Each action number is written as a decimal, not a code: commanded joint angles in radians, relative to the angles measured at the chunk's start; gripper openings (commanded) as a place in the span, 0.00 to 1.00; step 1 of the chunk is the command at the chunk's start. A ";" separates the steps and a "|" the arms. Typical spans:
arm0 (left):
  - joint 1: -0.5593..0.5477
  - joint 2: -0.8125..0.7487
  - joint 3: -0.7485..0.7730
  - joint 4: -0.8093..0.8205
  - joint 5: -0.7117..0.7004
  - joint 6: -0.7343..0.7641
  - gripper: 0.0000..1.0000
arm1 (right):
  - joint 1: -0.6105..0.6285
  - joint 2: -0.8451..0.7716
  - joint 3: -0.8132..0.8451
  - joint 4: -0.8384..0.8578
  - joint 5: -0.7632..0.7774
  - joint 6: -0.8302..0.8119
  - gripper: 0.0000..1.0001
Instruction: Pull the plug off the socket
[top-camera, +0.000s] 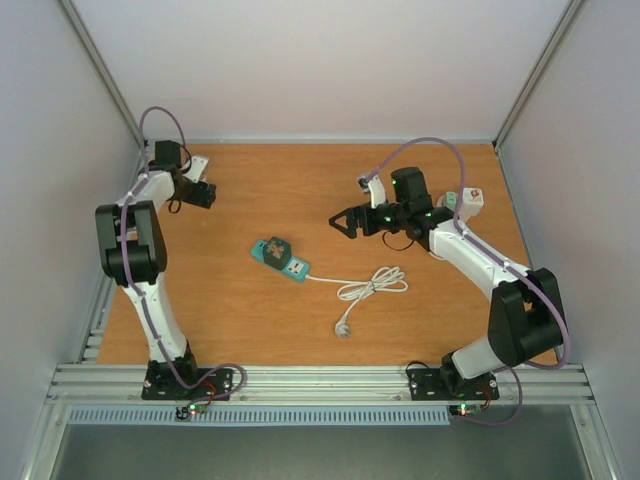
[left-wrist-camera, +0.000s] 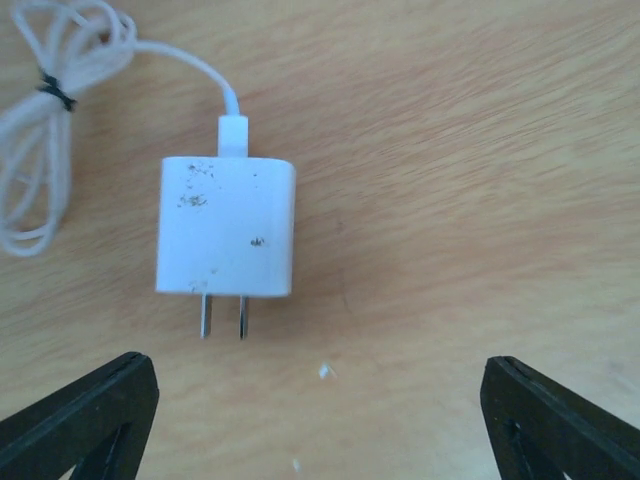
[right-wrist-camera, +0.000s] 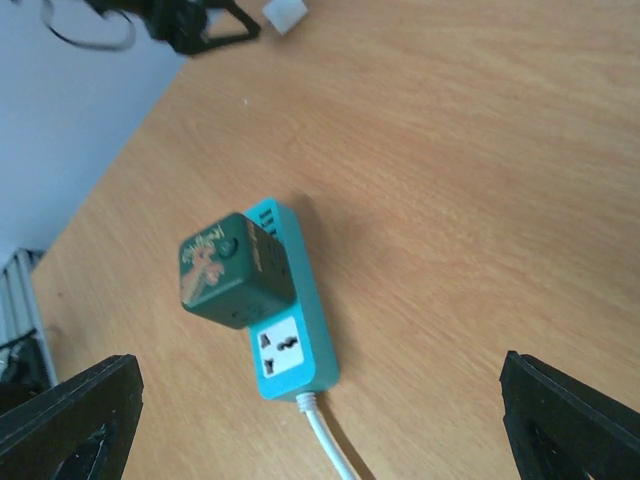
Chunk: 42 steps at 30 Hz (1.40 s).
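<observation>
A dark green cube plug (top-camera: 271, 247) sits plugged into a teal power strip (top-camera: 290, 264) near the table's middle. In the right wrist view the plug (right-wrist-camera: 235, 268) fills the strip's far socket and the strip (right-wrist-camera: 300, 350) shows one free white socket. My right gripper (top-camera: 343, 222) is open, raised to the right of the strip and apart from it; its fingers (right-wrist-camera: 70, 420) frame the strip from a distance. My left gripper (top-camera: 203, 192) is open at the far left. Its fingers (left-wrist-camera: 80, 420) sit just short of a loose white charger (left-wrist-camera: 225, 225) that lies flat.
The strip's white cable (top-camera: 375, 283) lies coiled to the right, its end (top-camera: 343, 329) toward the near edge. The charger's bundled white cord (left-wrist-camera: 50, 110) lies beside it. Small adapters (top-camera: 470, 200) stand at the back right. White walls enclose the table.
</observation>
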<state>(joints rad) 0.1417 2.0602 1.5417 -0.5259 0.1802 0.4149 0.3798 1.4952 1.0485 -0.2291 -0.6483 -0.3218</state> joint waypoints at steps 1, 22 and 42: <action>-0.024 -0.172 -0.077 -0.005 0.080 -0.023 0.96 | 0.063 0.020 -0.042 0.076 0.089 -0.059 0.99; -0.326 -0.657 -0.436 -0.070 0.134 -0.123 1.00 | 0.242 0.085 -0.169 0.202 0.245 -0.141 0.99; -0.614 -0.621 -0.546 -0.003 -0.049 -0.231 0.98 | 0.243 0.119 -0.203 0.226 0.257 -0.127 0.97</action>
<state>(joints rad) -0.4450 1.4113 1.0000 -0.5667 0.1719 0.2077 0.6167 1.6009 0.8604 -0.0322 -0.4061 -0.4465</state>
